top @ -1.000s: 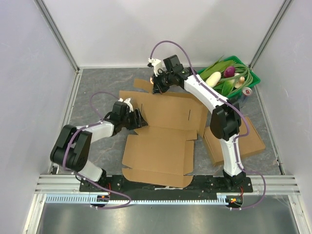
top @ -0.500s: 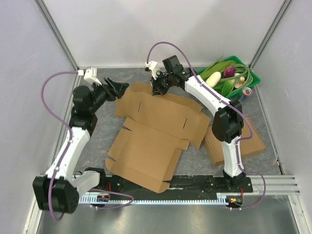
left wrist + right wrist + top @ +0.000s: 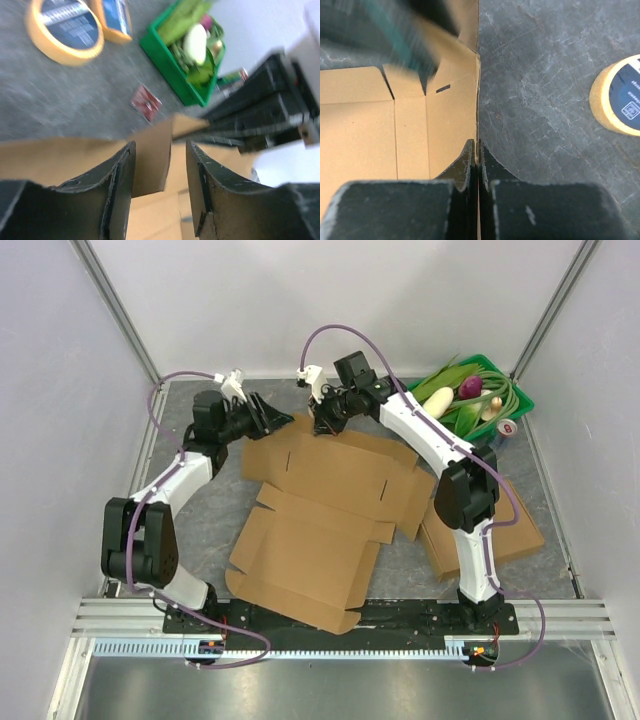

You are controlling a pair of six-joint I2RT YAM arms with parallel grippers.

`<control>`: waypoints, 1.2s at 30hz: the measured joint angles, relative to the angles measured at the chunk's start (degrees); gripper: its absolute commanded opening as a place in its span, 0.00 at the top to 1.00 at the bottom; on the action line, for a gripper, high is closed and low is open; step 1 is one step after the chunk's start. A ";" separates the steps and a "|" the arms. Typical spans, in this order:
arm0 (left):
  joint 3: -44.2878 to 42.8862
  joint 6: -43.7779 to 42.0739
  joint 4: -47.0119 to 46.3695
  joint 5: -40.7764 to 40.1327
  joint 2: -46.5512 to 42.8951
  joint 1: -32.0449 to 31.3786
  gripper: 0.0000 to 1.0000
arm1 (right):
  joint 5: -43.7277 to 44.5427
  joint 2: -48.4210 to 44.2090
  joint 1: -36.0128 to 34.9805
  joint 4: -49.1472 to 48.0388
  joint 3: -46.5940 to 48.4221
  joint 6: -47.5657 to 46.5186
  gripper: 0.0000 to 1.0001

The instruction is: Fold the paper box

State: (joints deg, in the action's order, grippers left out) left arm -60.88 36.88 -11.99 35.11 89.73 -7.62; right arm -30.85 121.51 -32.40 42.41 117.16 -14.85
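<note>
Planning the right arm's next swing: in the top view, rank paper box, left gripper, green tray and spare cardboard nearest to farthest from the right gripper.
1. paper box: far edge pinched in the right gripper.
2. left gripper: just to its left.
3. green tray: far right corner.
4. spare cardboard: near right side.

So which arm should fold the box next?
Right, probably: the right pincer is shut on the paper box at its far edge, ready to lift. The left pincer is only open around a corner flap.
</note>
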 measured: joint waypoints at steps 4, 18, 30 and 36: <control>7.96 1.07 -4.22 1.49 -4.48 -3.43 0.37 | 3.82 0.00 -1.22 -2.34 0.31 -0.83 1.00; 10.73 -11.72 6.12 -14.27 -15.28 -4.96 0.52 | 14.73 -2.60 -8.92 -5.25 -0.55 -9.01 1.00; 21.00 -22.64 -8.55 -34.62 -16.76 -15.43 0.98 | 31.78 -3.34 -10.21 -3.45 2.25 7.02 0.02; 27.93 -22.80 -20.41 -39.71 -17.14 -16.63 0.98 | 42.47 -17.38 -10.21 -0.04 -11.04 33.07 0.02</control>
State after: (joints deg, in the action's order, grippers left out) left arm -32.95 14.09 -32.40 -4.60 72.60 -24.25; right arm 11.62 104.14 -42.61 42.37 106.13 18.22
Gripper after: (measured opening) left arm 0.035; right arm 0.980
